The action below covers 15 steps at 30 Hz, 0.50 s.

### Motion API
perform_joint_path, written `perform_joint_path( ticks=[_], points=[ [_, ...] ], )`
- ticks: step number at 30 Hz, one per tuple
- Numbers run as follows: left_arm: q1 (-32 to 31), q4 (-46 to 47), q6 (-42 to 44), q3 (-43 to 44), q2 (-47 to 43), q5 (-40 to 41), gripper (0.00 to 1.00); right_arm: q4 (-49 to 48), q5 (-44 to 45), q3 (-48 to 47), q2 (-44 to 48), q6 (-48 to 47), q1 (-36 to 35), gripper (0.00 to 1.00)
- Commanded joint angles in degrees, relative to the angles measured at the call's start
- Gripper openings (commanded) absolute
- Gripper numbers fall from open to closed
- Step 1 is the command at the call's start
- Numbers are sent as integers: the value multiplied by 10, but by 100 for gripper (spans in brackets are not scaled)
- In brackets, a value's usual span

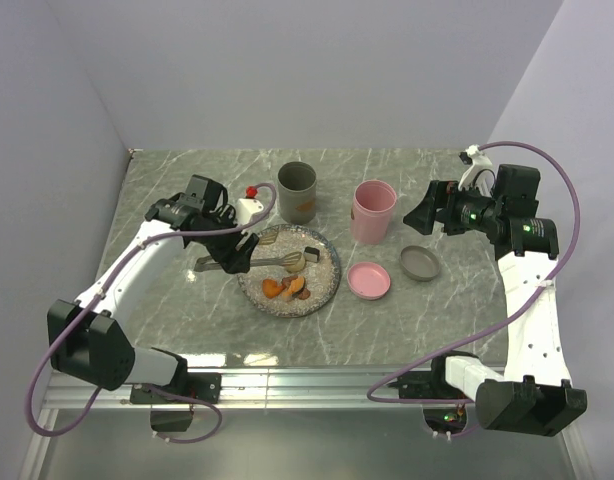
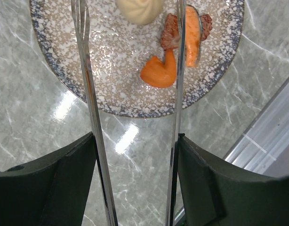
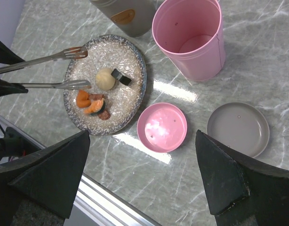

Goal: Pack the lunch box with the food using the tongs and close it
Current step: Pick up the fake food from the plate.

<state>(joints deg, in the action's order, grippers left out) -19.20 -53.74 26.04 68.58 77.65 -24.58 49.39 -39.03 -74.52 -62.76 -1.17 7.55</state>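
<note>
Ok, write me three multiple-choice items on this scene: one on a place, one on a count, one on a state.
1. The beige ball lies: A on the plate; B in a cup; C on a lid.
2. Cups in view: A one; B two; C four.
3. The right end effector is: A shut tight; B clamped on a cup; C open, holding nothing.
Answers: 1 A, it rests on the speckled surface beside the dark cube; 2 B, a grey cup and a pink cup; 3 C, its fingers stand wide apart with nothing between.
</note>
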Motion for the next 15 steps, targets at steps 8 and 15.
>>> perform_joint_path(
  ticks=[8, 15],
  points=[
    [-11, 28, -5, -13, 15, -4, 71, -3, 2, 2, -1, -10, 4, 100],
    [-25, 53, -17, -25, 25, 8, 71, -2, 7, 3, 1, -14, 4, 100]
  ],
)
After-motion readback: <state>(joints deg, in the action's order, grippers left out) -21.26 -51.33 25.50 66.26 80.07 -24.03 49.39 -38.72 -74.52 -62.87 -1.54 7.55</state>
